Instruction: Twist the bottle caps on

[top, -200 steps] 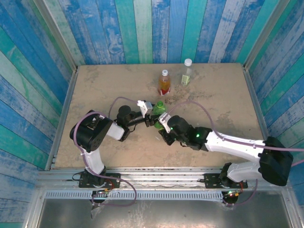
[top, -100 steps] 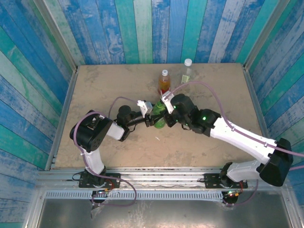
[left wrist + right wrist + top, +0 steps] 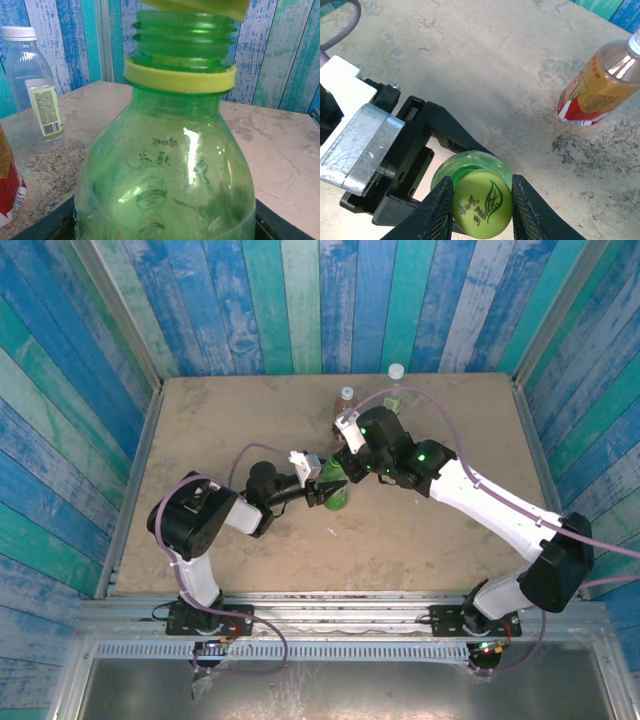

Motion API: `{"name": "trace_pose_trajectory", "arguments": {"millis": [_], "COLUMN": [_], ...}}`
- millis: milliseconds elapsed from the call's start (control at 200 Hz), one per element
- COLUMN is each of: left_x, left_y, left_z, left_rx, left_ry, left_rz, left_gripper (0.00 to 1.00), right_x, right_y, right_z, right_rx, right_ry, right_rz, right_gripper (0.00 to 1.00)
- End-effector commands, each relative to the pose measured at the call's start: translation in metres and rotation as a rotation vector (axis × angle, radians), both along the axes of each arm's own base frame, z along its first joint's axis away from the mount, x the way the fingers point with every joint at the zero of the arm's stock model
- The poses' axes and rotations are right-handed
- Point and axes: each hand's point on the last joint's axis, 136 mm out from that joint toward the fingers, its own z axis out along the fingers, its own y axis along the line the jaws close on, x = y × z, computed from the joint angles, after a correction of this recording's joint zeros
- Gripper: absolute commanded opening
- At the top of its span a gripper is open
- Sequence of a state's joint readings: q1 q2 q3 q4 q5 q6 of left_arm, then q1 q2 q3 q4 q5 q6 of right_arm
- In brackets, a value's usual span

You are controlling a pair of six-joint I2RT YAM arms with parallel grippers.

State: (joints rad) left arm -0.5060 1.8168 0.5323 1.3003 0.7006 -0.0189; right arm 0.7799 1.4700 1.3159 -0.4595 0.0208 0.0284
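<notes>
The green bottle (image 3: 165,165) stands upright mid-table, and my left gripper (image 3: 326,490) is shut around its upper body. Its threaded neck (image 3: 184,35) is bare above a yellow-green ring (image 3: 180,77). My right gripper (image 3: 482,200) is shut on the yellow-green cap (image 3: 483,204), pinched by its rim between both fingers. The cap hangs just over the mouth of the green bottle (image 3: 470,167), slightly off centre and not on the threads. In the top view the right gripper (image 3: 348,468) hovers directly over the green bottle (image 3: 337,495).
The amber bottle (image 3: 346,406) with a red label (image 3: 580,107) and the clear bottle (image 3: 31,100) with a white cap (image 3: 19,33) stand upright near the far wall. Blue plank walls enclose the table (image 3: 220,430) on three sides.
My right arm has swung up and away from the near side, carrying the cap to just above the green bottle's mouth. The left arm and its bottle have stayed put.
</notes>
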Motion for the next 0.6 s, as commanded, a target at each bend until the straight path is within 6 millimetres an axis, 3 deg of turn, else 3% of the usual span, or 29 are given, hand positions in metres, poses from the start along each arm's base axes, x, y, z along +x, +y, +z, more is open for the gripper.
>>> {"name": "trace_pose_trajectory", "arguments": {"millis": [0, 591], "left_x": [0.002, 0.001], "left_y": [-0.002, -0.002], "left_z": [-0.026, -0.029], "left_rx": [0.050, 0.055], "left_ry": [0.056, 0.060], "left_rz": [-0.009, -0.013], "left_gripper": [0.60, 0.60], "right_x": [-0.003, -0.008], "right_y": [0.003, 0.003], "right_z": [-0.010, -0.026], "right_rx": [-0.022, -0.109], "right_ry": [0.046, 0.119], "right_rz": [0.033, 0.082], "right_gripper": [0.32, 0.31]}}
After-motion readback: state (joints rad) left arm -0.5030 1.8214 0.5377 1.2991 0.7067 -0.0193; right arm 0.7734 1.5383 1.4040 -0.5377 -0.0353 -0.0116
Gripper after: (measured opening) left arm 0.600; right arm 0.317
